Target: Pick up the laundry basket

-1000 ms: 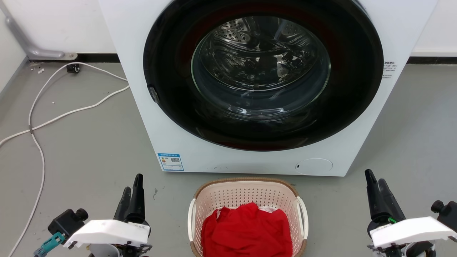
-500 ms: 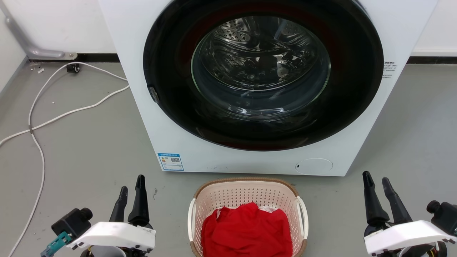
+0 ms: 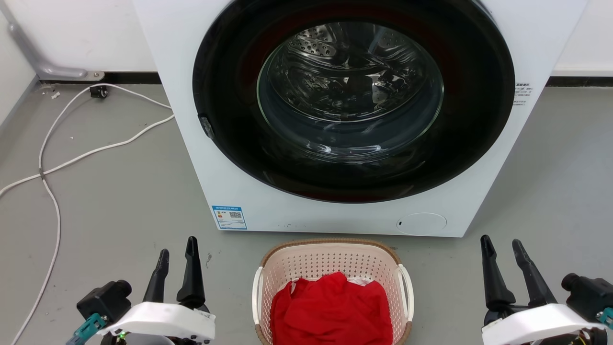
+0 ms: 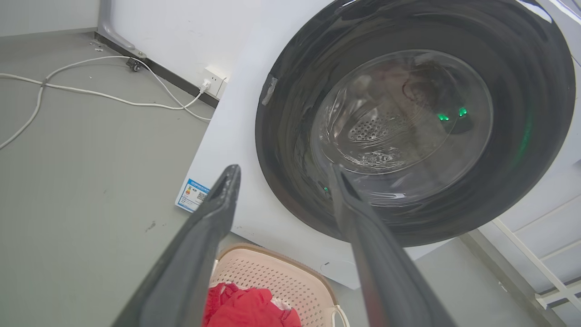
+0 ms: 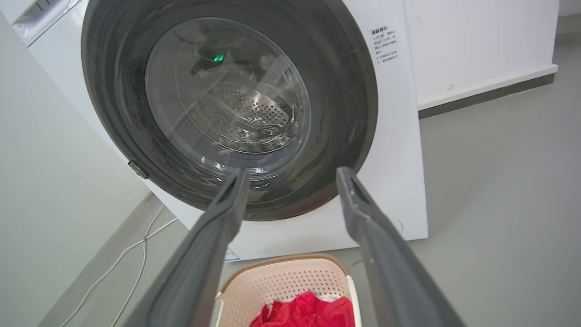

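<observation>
Head view: flanking the basket (image 3: 330, 261) with left gripper (image 3: 178, 245) and right gripper (image 3: 500, 240), both spread; calling for level, matched grips on its handles (image 3: 406, 287).

Head view: from high up, facing forward and down, close to the white front-loading washing machine with a round black-rimmed glass door (image 3: 352, 96), cropped at the top edge. Cream-pink perforated plastic laundry basket with a brown woven-look rim (image 3: 330, 261) at bottom centre, cut by the lower edge.

Left wrist view: from lower down on the left, tilted, looking along the left gripper (image 4: 285, 168), with the door at upper right.

Right wrist view: from the opposite side, looking along the right gripper (image 5: 292, 170), with the door at upper left.

Shared by all three: door, small blue label (image 3: 229, 217), basket's far rim, thin white cable (image 3: 48, 167) on smooth grey floor (image 3: 119, 201).
</observation>
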Controlling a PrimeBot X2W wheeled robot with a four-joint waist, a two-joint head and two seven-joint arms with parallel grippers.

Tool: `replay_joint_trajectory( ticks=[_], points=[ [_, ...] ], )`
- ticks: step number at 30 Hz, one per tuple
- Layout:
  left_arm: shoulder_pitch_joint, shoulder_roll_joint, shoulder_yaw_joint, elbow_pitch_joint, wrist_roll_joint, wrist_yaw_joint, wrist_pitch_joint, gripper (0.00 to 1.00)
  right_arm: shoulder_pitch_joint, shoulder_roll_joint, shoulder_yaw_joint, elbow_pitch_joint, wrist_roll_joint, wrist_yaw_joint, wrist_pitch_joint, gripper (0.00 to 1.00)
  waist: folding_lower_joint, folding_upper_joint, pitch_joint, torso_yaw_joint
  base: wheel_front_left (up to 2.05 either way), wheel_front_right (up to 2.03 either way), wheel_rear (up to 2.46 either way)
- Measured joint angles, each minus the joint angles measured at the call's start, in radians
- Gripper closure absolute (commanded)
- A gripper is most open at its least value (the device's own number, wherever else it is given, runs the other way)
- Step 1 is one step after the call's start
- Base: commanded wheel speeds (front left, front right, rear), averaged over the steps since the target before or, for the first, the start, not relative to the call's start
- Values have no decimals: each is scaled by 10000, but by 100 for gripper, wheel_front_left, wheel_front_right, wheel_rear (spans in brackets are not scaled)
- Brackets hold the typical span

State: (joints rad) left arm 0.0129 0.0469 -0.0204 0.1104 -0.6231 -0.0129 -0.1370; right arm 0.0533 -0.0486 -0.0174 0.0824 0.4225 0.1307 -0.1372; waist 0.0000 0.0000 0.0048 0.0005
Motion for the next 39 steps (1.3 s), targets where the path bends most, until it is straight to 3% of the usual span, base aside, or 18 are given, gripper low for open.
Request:
replay_joint_trajectory(
  ticks=[39],
  points=[
    [314,12,-364,-222,3260,372,-888,0,512,-2,224,-514,-3916,2,-888,0,0,0,-26,19,0,0,0]
  ],
)
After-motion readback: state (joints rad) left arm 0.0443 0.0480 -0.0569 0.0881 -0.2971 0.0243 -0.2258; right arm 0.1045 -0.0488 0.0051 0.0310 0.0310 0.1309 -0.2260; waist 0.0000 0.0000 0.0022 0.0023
